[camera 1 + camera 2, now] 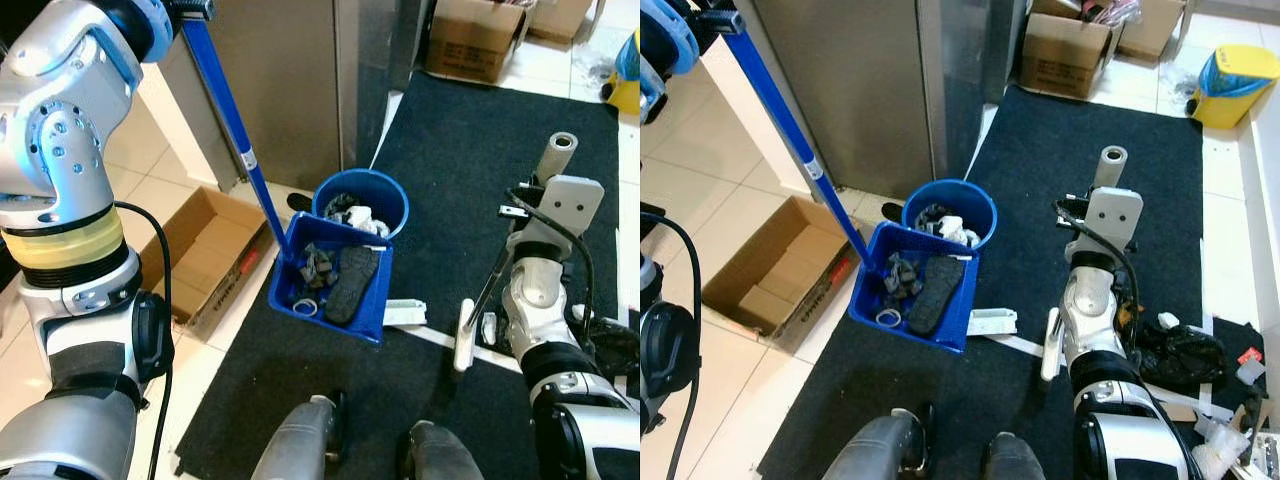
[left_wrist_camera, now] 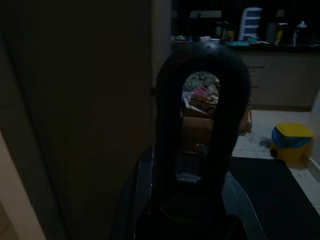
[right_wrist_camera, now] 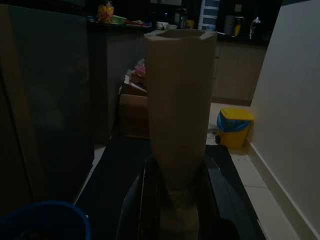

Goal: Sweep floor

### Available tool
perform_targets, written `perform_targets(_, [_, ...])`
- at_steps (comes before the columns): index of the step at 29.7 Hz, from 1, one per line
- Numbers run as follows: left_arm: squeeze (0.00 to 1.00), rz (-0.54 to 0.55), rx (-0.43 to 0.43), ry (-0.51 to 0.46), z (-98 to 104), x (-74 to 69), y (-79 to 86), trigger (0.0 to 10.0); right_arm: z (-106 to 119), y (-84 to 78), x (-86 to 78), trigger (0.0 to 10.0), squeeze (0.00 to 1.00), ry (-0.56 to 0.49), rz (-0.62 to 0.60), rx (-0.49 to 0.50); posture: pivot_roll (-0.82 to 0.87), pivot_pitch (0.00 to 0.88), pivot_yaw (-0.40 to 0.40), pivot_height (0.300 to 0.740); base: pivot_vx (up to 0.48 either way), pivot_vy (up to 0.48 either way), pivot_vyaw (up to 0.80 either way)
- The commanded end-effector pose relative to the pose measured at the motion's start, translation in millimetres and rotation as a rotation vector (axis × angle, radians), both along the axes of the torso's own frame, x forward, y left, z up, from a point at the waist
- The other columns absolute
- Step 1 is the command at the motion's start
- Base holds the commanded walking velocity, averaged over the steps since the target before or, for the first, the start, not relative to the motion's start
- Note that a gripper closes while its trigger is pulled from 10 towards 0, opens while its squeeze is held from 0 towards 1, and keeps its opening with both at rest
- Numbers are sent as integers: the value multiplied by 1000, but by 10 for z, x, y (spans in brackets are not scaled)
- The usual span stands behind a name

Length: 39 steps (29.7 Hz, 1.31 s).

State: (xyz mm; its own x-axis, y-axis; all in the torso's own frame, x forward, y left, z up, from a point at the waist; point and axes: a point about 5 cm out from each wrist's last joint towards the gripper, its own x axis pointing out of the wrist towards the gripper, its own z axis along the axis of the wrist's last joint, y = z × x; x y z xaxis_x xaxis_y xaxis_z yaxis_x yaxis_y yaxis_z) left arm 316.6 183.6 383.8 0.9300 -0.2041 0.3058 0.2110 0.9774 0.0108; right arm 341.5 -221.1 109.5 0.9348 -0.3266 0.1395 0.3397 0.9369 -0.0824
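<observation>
The blue dustpan (image 1: 335, 285) is held above the black mat (image 1: 470, 180), holding a dark shoe sole and scraps, its long blue handle (image 1: 225, 110) rising up to the left gripper (image 2: 200, 165) at the raised left arm. In the left wrist view the black end of that handle, with its hanging hole, stands up between the fingers (image 2: 142, 185), which are closed on it. Just behind the dustpan is a round blue bin (image 1: 362, 200) with crumpled bits inside, touching its back edge.

The right gripper (image 3: 172, 195) holds a pale broom handle (image 1: 556, 155); its wrist view shows the fingers (image 3: 150, 190) clamped on either side of the tan shaft. Below that arm a white broom head (image 1: 464, 335) lies on the mat.

The eye views add an open cardboard box (image 1: 205, 255) on the tiles beside the dustpan, and a yellow bin (image 1: 1238, 85) far beyond the right fingers, also seen in both wrist views.
</observation>
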Motion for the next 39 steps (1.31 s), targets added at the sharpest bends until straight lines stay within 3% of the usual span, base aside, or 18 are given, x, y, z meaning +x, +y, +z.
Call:
perform_targets(1, [0,13,2,-99,152,-112,34,10000,24,-6,1,10000,0,-22,0,-1,35,111,97,740,454,0,0])
perform_targets(35, [0,9,9,-96,141,-103,23,10000,14,-20,-6,10000,0,-20,-7,0,34,114,100,740,464,0,0])
perform_targets(39, [0,17,14,-94,140,-102,26,10000,12,-22,-7,10000,0,-20,-7,0,35,114,100,740,0,0,0])
